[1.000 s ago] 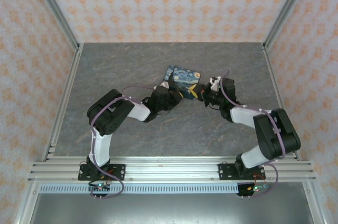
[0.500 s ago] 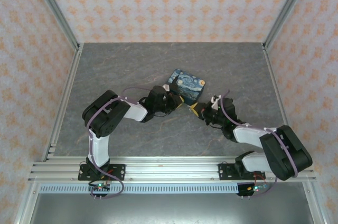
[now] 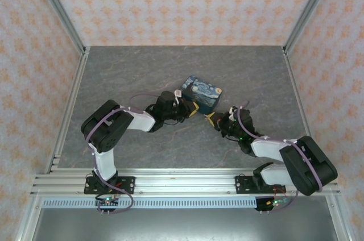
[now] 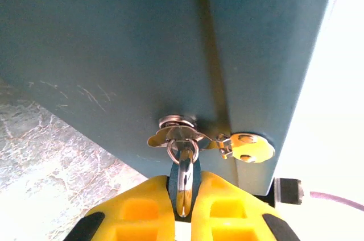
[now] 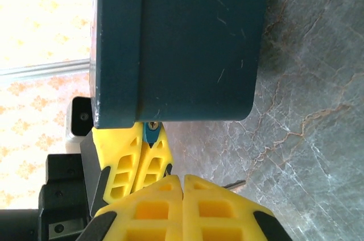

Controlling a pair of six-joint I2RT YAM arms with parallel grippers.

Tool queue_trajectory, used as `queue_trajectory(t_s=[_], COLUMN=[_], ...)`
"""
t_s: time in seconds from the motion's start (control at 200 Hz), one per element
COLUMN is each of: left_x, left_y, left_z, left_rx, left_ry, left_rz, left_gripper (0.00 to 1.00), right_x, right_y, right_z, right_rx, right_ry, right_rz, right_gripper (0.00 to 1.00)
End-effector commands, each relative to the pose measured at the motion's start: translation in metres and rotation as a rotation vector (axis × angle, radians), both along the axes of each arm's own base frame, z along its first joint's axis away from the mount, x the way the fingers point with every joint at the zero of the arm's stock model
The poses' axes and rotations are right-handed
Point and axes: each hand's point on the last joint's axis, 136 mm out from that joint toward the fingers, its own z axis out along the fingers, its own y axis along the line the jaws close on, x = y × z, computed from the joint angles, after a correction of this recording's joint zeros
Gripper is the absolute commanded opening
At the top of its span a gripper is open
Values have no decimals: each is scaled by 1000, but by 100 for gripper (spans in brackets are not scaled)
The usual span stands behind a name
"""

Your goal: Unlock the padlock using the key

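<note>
Currently L gripper (image 3: 191, 111) is at the near-left side of the box (image 3: 203, 92), which sits about mid table (image 3: 131, 70). In L wrist cam, the L gripper (image 4: 183, 183) has its jaws closed down tight on the padlock (image 4: 183, 164). The dark body is pinched between the yellow fingers (image 4: 224, 201), and the silver shackle loops up through the hasp (image 4: 177, 134) on the teal box wall (image 4: 114, 42). So the lock hangs on the hasp, shackle not popped, w/ a small round latch plate just right of it.

R gripper (image 3: 212, 119) is just near-right of the box, tip pointing toward the L one, close but apart. In R wrist cam, the R gripper (image 5: 182, 179) has its fingers pressed together, no gap seen. Past them is the L gripper (image 5: 143, 145) w/ the blue padlock (image 5: 152, 133) body at the box (image 5: 187, 36) bottom edge, keyhole end facing this cam. A thin silvery sliver, prob the key (image 5: 234, 185), pokes out beside the R finger over the table. Can't tell if it's pinched or lying loose. It is not in the lock.
</note>
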Motion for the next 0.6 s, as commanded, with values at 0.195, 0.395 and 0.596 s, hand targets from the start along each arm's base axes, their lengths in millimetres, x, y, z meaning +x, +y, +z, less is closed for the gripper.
queue_trajectory(t_s=[0.195,0.395,0.596], left_x=[7,9,10], left_y=[1,2,2], left_z=[38,46,51], left_rx=[-151,-196,-216], left_ry=[-52,-50,-47], left_rz=[51,76,90], left_gripper=[0,0,0], right_x=[12,16,21], right_y=[2,7,12], right_z=[25,29,34], right_rx=[70,71,88], right_ry=[-56,-57,-62], right_rz=[-80,-94,-116], right_gripper=[0,0,0])
